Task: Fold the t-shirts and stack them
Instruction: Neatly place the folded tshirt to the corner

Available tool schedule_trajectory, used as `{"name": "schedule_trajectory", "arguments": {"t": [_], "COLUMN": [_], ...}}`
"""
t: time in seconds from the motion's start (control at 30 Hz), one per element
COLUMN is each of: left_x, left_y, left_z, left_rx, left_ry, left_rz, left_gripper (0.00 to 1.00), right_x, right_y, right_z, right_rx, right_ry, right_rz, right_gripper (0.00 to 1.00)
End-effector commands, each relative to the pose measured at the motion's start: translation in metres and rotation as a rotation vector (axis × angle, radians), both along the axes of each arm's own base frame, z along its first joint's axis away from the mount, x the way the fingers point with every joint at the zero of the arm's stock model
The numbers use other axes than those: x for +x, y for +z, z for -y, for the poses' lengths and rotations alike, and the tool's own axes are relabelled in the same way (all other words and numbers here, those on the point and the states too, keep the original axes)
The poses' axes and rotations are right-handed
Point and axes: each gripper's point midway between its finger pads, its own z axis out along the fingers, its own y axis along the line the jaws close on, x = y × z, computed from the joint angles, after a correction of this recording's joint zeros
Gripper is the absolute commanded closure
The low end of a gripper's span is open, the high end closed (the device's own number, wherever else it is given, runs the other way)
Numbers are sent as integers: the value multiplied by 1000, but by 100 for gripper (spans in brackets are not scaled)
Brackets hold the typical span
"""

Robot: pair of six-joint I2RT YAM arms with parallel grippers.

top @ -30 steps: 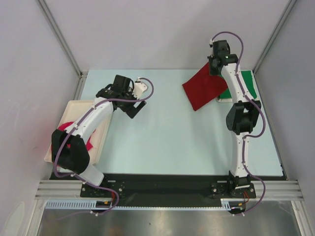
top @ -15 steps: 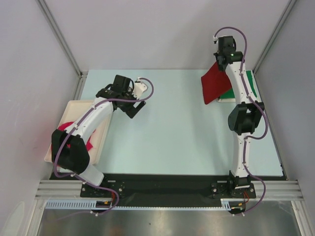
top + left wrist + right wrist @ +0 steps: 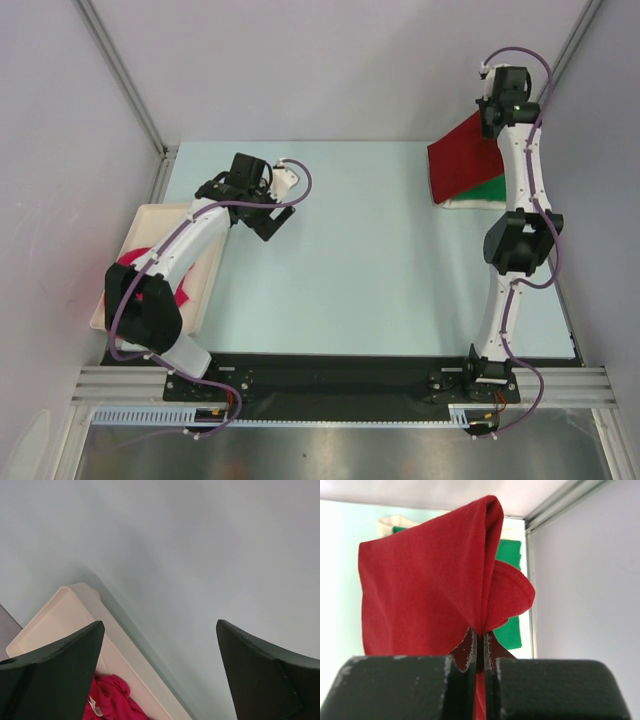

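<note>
Shallow cream tray (image 3: 160, 213) at the pale blue table's (image 3: 370, 270) left edge

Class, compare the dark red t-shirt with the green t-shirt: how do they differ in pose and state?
The dark red t-shirt hangs in the air, pinched in the shut right gripper; the green t-shirt lies flat beneath it, held by nothing. The red one is doubled over and partly hides the green one. Both are plain cloth at the far right corner of the table.
</note>
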Motion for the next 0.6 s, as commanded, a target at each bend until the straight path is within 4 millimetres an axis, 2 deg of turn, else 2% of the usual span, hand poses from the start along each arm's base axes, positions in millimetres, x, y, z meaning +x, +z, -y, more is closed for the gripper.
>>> {"name": "schedule_trajectory", "arguments": {"t": [0.0,0.27,0.3,0.33,0.37,0.4,0.47,0.5,0.57], "left_x": [4,6,6,7,7,7,6,6,6], "left_y": [6,-1,-3,-3,-5,-6,-6,-7,-6], "left_z": [-7,-13,-13,-13,-14,-13,-13,-14,-14], "left_rx": [20,61,64,67,70,71,71,74,75], "left_ry": [8,23,24,23,24,25,24,24,24], "left_rz": [36,24,22,20,14,10,7,6,11], "left_gripper": [0,0,0,0,0,0,0,0,0], "right_x": [21,39,42,42,44,40,27,26,20], "right_y": [24,-46,-51,-54,-61,-58,-52,-46,-38], "right_z": [19,57,63,72,79,95,124,129,133], "right_rx": [9,-3,-12,-19,-22,-75,-173,-195,-211], "right_ry": [3,-63,-84,-107,-142,-225,-395,-433,-462], "right_rz": [122,45,52,51,51,63,77,99,111], "right_gripper": [100,100,94,83,68,40,19,3,0]}}
